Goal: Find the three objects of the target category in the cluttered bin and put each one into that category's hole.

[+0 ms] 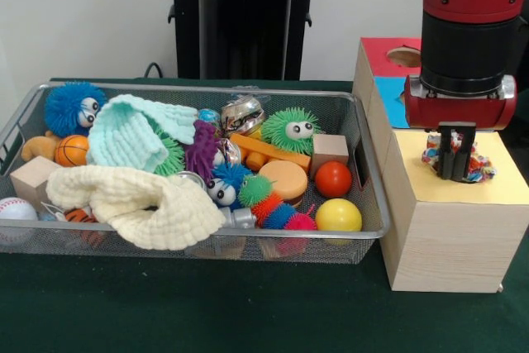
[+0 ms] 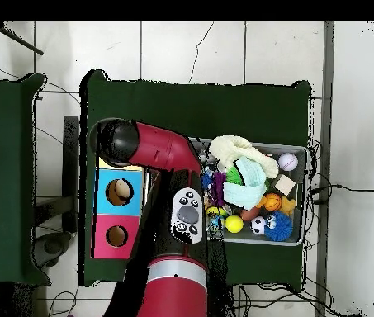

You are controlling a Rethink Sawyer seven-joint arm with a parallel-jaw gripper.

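Observation:
My gripper (image 1: 456,157) hangs over the yellow top (image 1: 508,181) of the wooden box (image 1: 450,241), right of the bin. Its fingers stand close together, pinching a multicoloured knotted toy (image 1: 481,164) that sits in or just above the yellow section's hole. The toy spreads out on both sides of the fingers and hides the hole. Behind lie the blue section (image 1: 393,93) and the red section with its round hole (image 1: 403,57). In the overhead view the arm (image 2: 153,149) covers the gripper and the yellow section; the blue hole (image 2: 119,191) and the red hole (image 2: 116,236) show.
The wire mesh bin (image 1: 370,173) holds several toys: a cream cloth (image 1: 136,200), a mint cloth (image 1: 132,134), a red ball (image 1: 333,178), a yellow ball (image 1: 338,216), a green fuzzy creature (image 1: 291,128), a blue fuzzy creature (image 1: 73,107), wooden blocks and a baseball (image 1: 16,209).

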